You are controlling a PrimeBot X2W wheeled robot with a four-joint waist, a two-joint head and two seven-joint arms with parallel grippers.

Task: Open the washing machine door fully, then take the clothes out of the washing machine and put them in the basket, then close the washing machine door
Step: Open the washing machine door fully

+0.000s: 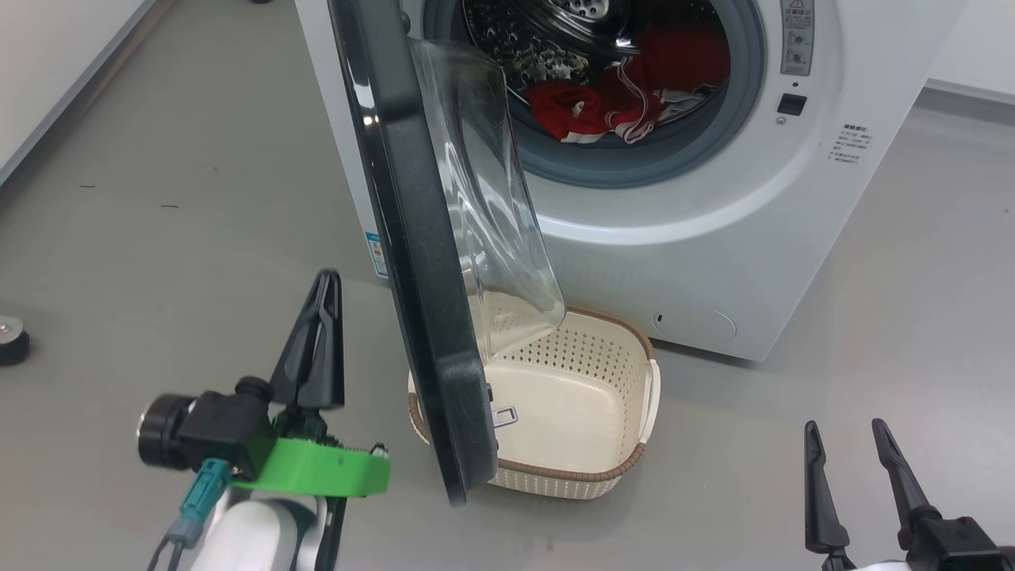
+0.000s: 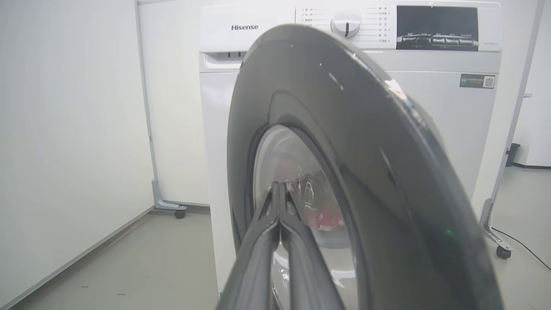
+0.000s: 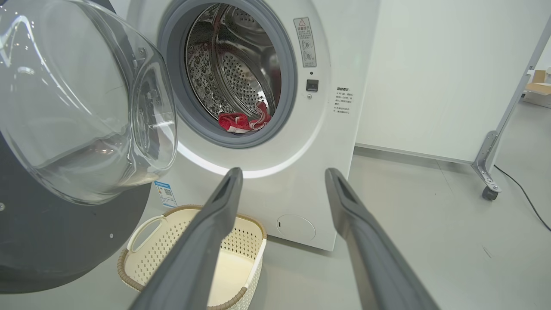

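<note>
**Two empty grippers, washing machine door [image 1: 412, 238] open**

The left gripper [image 1: 327, 279], fingers pressed together, hovers near the door; the right gripper [image 1: 844, 428] gapes. The clothes [image 1: 626, 95] lie inside the washing machine [image 1: 714, 238], the basket [image 1: 571, 476] under the door.

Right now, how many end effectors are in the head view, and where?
2. The left end effector sits lower left, shut, left of the open washing machine door. The right end effector is lower right, open, right of the basket. Neither is hidden.
</note>
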